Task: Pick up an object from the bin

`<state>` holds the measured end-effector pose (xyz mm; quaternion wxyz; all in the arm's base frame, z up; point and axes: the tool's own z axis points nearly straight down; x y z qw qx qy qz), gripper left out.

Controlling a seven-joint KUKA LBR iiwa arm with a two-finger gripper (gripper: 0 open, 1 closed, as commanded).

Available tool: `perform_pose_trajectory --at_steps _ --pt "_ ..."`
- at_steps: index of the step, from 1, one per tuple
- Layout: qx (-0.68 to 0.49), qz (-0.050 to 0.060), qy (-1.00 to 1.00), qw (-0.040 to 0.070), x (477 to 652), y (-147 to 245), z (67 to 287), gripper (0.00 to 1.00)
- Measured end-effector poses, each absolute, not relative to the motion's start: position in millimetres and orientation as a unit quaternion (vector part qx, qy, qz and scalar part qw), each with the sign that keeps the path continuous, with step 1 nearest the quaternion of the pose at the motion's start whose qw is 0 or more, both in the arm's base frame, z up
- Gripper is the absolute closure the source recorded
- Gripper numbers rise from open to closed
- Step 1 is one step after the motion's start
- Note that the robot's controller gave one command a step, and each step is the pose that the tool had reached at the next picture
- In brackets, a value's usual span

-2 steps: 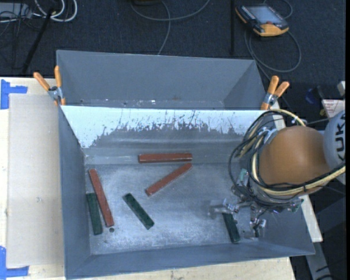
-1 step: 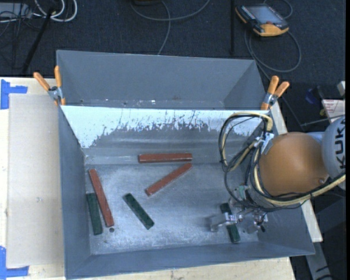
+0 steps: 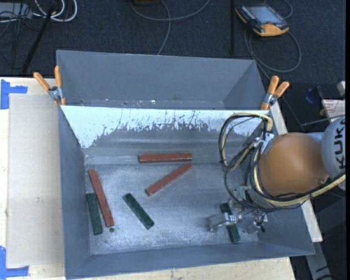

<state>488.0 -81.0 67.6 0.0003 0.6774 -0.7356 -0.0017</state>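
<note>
Orange domed wrist cover (image 3: 291,165): nearest the lens, at the bin's right side, ringed by looping black and pale cables.
Grey metal bin (image 3: 163,247): sloped walls and a speckled floor with six bars scattered over it.
Two-finger gripper (image 3: 236,222): low over the floor near the front right corner, jaws spread wide, one on each side of a bar.
Long reddish-brown wooden bar (image 3: 100,197): left part of the floor, slightly slanted.
Reddish-brown flat bar (image 3: 165,157): lies level along the foot of the back wall.
Slanted reddish-brown bar (image 3: 168,179): just in front of it, apart from it.
Dark green slanted bar (image 3: 139,210): mid-floor, alone.
Dark green upright bar (image 3: 94,213): just beside the long bar's lower end.
Short dark green bar (image 3: 234,234): between the spread jaws, its end pointing to the front wall; whether they touch it cannot be told.
</note>
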Motion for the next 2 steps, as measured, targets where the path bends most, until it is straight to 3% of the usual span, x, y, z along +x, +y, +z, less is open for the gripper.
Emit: perform_pose_trajectory --at_steps 1,2 --pt "0.676 -0.002 -0.737 0.000 488.0 -81 68 1.00" --pt "0.675 0.001 -0.738 -0.002 489.2 -80 138 1.00"
